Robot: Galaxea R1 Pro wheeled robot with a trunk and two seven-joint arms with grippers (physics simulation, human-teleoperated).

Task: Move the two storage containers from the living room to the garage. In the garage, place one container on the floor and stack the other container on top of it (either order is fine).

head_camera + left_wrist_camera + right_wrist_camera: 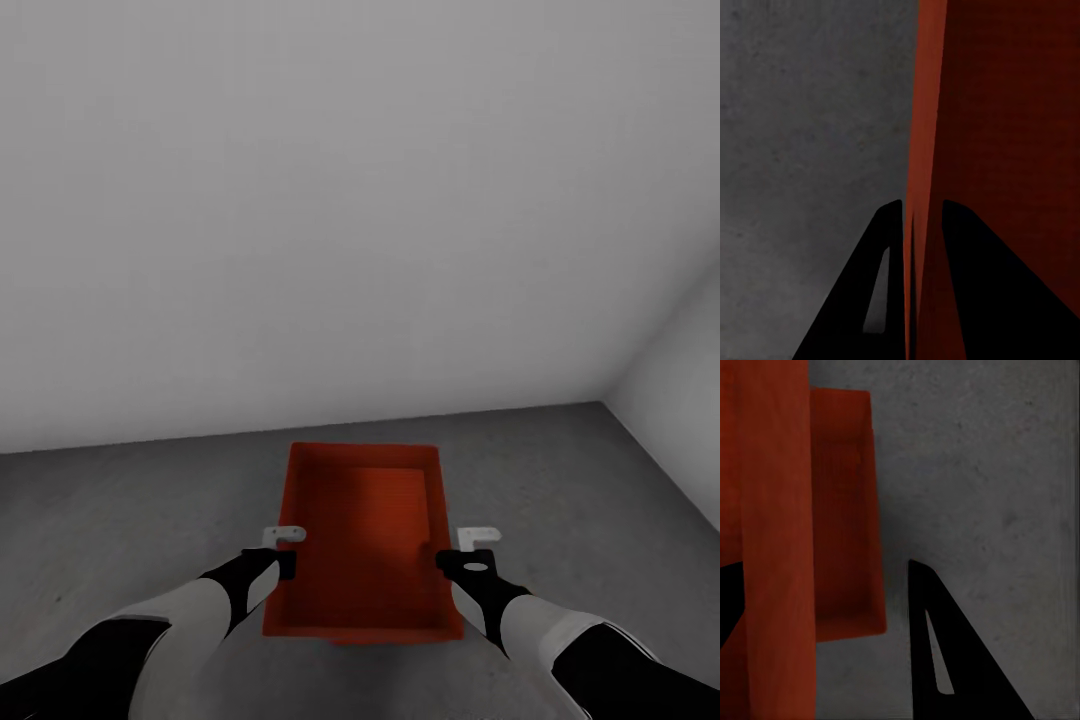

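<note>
The left gripper (283, 562) has its fingers (889, 225) closed down on the bin's left long wall, the thin plastic pinched between them. The right gripper (457, 560) straddles the right wall with its fingers (916, 577) spread, the outer one standing apart from the plastic.

The bin (365, 540) sits low over the grey floor (120, 520), near the white wall (300, 200). There is a second bin beneath it.

Before anything is lifted or released, I'd match both sides so the thin walls don't twist. The bin is open side up, with its long axis running straight away from the robot.
</note>
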